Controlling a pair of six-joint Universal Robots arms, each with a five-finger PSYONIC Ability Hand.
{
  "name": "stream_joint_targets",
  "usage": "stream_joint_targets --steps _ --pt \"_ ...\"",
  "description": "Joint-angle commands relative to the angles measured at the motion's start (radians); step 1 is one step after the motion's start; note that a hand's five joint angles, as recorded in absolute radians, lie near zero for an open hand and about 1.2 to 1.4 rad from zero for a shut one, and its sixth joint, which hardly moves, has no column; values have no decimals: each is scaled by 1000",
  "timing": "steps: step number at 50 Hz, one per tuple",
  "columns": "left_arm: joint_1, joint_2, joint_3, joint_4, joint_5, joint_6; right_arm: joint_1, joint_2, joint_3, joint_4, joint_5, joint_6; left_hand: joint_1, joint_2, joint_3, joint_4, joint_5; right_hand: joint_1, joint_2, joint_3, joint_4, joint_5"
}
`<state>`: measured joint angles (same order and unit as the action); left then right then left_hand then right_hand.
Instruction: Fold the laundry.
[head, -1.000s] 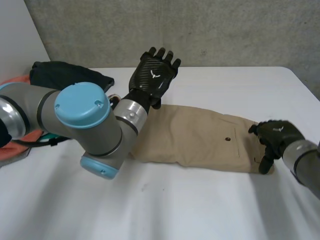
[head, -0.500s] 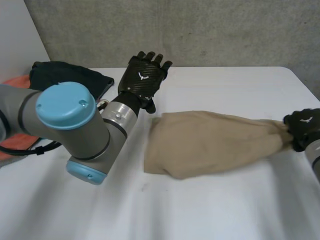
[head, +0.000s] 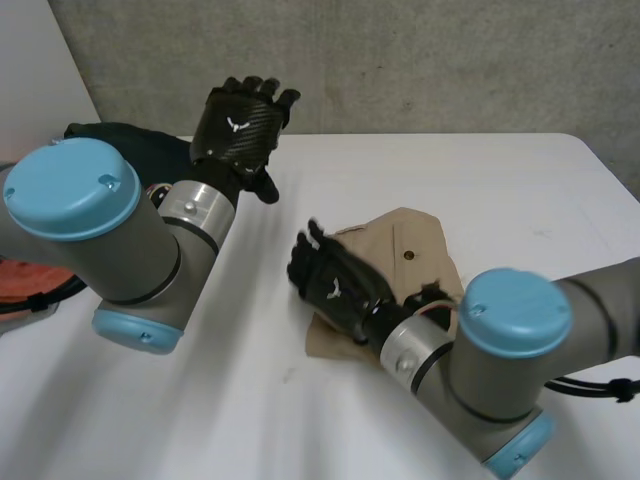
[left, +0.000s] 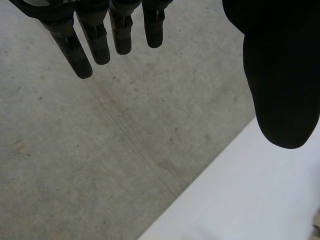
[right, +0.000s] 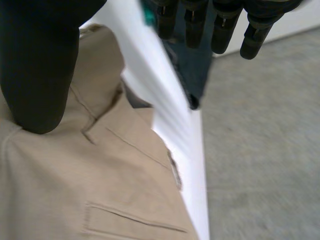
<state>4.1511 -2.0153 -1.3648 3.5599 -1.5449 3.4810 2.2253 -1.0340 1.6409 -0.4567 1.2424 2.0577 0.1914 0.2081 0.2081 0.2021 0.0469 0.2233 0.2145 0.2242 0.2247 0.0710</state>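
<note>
Tan cotton trousers (head: 412, 240) lie folded over on the white table (head: 500, 185), a bit right of centre, with a small dark button facing up.

Right hand (head: 335, 288) is over the trousers' left edge. Its palm faces down and its fingertips reach past the cloth toward the far-left side of the table. The right forearm crosses the near part of the trousers.

In the right wrist view the fingers (right: 222, 30) are straight and spread, with nothing pinched. The thumb (right: 35, 65) overlaps the tan fabric (right: 75, 180), whose pocket seams sit under the palm. Can't tell how hard it presses, if it touches at all.

Left hand (head: 238, 122) is raised at the back left, well apart from the trousers. Its wrist view shows the fingers (left: 80, 45) extended and the thumb (left: 280, 75) apart, holding nothing, against the grey concrete wall (left: 100, 150).

A dark folded garment (head: 110, 135) sits at the table's far-left corner. An orange cloth (head: 25, 300) lies at the left edge.
</note>
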Motion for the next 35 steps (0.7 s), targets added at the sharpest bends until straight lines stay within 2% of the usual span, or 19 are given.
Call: stream_joint_targets --steps 1,3,5,6,7,9,11,15,19,23,28,31,35 --pt "-16 -16 85 1 -12 -8 -105 -265 60 0 68 532 -17 -34 -34 -28 -47 -49 -40 -50 -50 -71" --pt "-40 -35 128 -3 -12 -31 -150 -317 63 6 80 768 -17 -34 -34 -28 -47 -49 -40 -50 -50 -71" --pt "-60 -57 151 -6 -9 -46 -193 -342 59 22 89 882 -17 -34 -34 -28 -47 -49 -40 -50 -50 -71" --pt "-80 -77 174 -13 -4 -60 -254 -368 59 59 113 959 -17 -34 -34 -28 -47 -49 -40 -50 -50 -71" --pt "-98 -95 193 -22 -3 -69 -278 -380 57 79 124 973 -17 -34 -34 -28 -47 -49 -40 -50 -50 -71" --pt "-147 -152 254 -68 9 -91 -384 -382 34 197 187 972 -16 -33 -33 -27 -46 -49 -40 -50 -50 -71" --pt "-175 -206 298 -107 29 -99 -420 -361 14 246 210 967 -13 -30 -30 -24 -43 -49 -40 -50 -50 -71" --pt "-227 -331 410 -180 89 -103 -429 -273 -53 323 233 960 -13 -30 -30 -24 -43 -49 -40 -50 -50 -71" --pt "-258 -450 516 -246 88 -100 -427 -189 -116 378 229 961 -10 -27 -27 -21 -40 -49 -40 -50 -50 -71" --pt "-256 -531 590 -331 11 -94 -429 -100 -176 447 164 967 1 -15 -15 -9 -29 -49 -40 -50 -50 -71" --pt "-235 -565 612 -435 -121 -45 -429 -23 -237 509 28 980 7 -9 -9 -3 -23 -49 -40 -50 -50 -71" --pt "-226 -563 601 -461 -156 -2 -427 37 -265 520 12 981 7 -9 -9 -3 -23 -49 -40 -50 -50 -71" --pt "-215 -560 566 -509 -187 65 -401 110 -305 544 32 972 7 -9 -9 -3 -23 -49 -40 -50 -50 -71"
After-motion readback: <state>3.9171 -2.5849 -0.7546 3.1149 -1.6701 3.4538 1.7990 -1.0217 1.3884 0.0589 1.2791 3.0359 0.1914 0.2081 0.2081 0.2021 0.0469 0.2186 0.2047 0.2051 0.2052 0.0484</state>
